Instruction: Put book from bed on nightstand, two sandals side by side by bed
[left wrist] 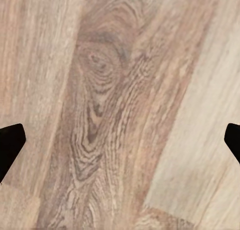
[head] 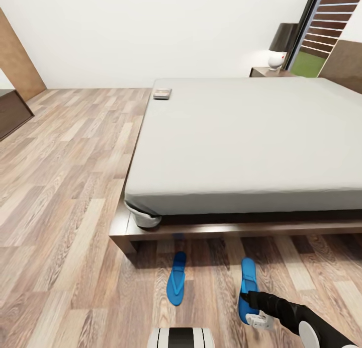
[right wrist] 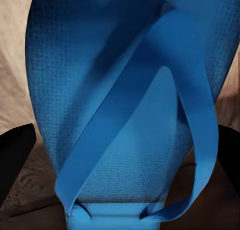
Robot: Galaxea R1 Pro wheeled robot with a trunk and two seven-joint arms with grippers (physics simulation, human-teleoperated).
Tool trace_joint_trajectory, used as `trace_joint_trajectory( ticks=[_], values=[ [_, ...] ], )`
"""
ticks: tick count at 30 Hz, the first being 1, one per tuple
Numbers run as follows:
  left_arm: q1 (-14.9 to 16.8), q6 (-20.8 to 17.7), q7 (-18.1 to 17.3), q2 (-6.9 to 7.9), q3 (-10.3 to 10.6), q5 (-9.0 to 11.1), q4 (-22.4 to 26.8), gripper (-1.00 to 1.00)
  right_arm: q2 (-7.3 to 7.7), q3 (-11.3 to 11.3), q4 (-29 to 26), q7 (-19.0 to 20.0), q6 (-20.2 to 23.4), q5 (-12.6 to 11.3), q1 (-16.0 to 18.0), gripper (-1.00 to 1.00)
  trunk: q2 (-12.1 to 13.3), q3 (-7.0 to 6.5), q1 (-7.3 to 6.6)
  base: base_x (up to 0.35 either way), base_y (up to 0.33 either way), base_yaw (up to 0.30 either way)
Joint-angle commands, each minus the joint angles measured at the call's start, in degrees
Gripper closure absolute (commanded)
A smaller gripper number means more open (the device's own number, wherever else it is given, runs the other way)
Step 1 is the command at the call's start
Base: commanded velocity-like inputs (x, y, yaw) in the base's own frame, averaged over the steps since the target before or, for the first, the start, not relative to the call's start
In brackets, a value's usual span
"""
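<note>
- Head view: 2 blue sandals lie on the plank floor (head: 60, 197) just in front of the foot of the bed (head: 241, 142). The left sandal (head: 176, 285) sits apart from the right sandal (head: 248, 287), with a strip of bare floor between them. Both run lengthwise toward the bed frame, roughly parallel.
- The right gripper (head: 250, 303) is down at the right sandal's near end, seemingly touching it, so the right arm is plainly the nearer one. Whether its fingers have clamped I cannot tell from here.
- The book (head: 162, 93) rests on the far left corner of the mattress, well away from both arms. A nightstand (head: 264, 72) with a white lamp (head: 276, 60) stands beyond the bed's far right side.
- Left wrist view: the left gripper (left wrist: 120, 140) hangs over bare planks, jaws spread wide, holding nothing.
- Right wrist view: the right sandal (right wrist: 125, 105) lies straight ahead and very close, its long axis running away from the camera, straps (right wrist: 195, 140) rising over the sole. The dark fingertips (right wrist: 15, 155) flank the sole on either side, so the jaws straddle its width; I judge them closed on it.
- Nothing stands between the 2 sandals; sliding the right one toward the left one looks unobstructed.
</note>
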State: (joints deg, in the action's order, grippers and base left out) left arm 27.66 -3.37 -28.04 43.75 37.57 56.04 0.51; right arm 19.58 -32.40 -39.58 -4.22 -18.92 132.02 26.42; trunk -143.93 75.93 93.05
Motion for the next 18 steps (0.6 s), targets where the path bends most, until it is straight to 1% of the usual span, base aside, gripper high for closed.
trace_joint_trajectory(
  ticks=[1,4,10,14,18],
  values=[
    [0.0,-0.3,-0.2,0.02,0.4,0.6,0.0,-1.00,0.04,-0.1,-0.1,-0.3,-0.1,0.6,0.0,1.00,0.0,0.04,-0.01,0.060,0.174,0.000],
    [0.0,-0.3,-0.2,0.02,0.4,0.6,0.0,-1.00,0.03,-0.1,-0.1,-0.3,-0.1,0.6,0.0,1.00,0.0,0.04,-0.01,0.045,0.147,0.000],
    [0.0,-0.3,0.0,0.02,0.4,0.6,0.0,-1.00,-0.05,-0.1,-0.1,-0.3,-0.1,0.6,0.0,1.00,0.0,0.04,-0.01,0.013,0.063,0.000],
    [0.0,-0.3,0.1,0.02,0.4,0.6,0.0,-1.00,-0.06,-0.1,-0.1,-0.3,-0.1,0.6,0.0,1.00,0.0,0.04,-0.01,0.002,0.146,0.000],
    [0.0,-0.3,0.2,0.02,0.4,0.6,0.0,-1.00,-0.23,-0.1,-0.1,-0.3,-0.1,0.6,0.0,1.00,0.0,0.04,-0.01,0.001,0.058,0.000]
  ],
)
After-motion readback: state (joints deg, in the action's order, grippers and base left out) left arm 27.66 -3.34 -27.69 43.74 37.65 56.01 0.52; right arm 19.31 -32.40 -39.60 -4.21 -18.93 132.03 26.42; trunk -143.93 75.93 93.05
